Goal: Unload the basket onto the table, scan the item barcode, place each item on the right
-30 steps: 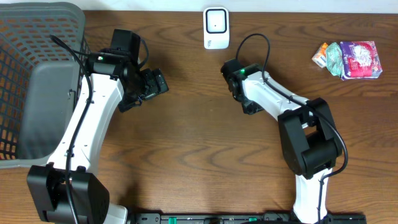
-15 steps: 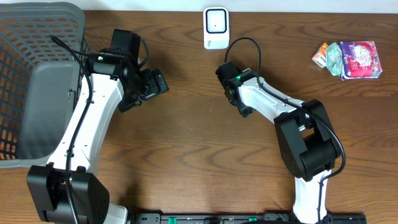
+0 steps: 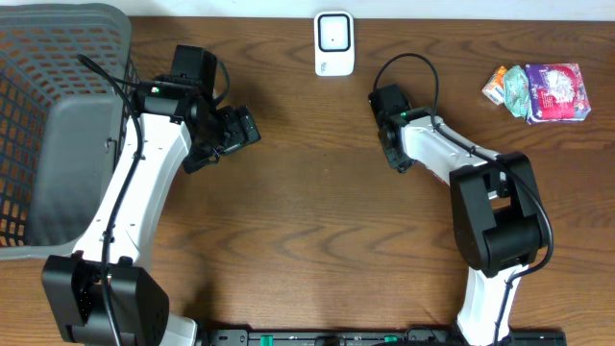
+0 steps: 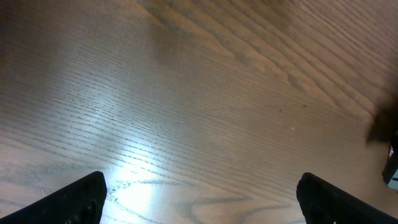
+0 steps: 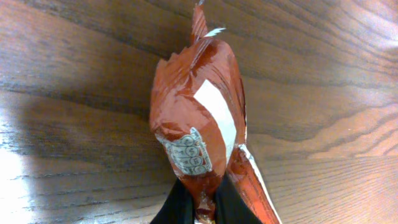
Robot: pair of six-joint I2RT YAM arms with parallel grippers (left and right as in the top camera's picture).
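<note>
A dark grey mesh basket (image 3: 38,58) fills the upper left of the overhead frame, its far side cut off by the edge, with a paler grey panel (image 3: 72,163) inside it. The brown wood-grain counter (image 3: 307,250) runs across the whole frame. At the upper right, three small packets lie bunched and touching: an orange one (image 3: 495,84), a green one (image 3: 517,88) and a pink-purple one (image 3: 557,91).

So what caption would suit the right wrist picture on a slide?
Right gripper pinching one end of a crinkled red-brown packet, wooden table behind.
</note>
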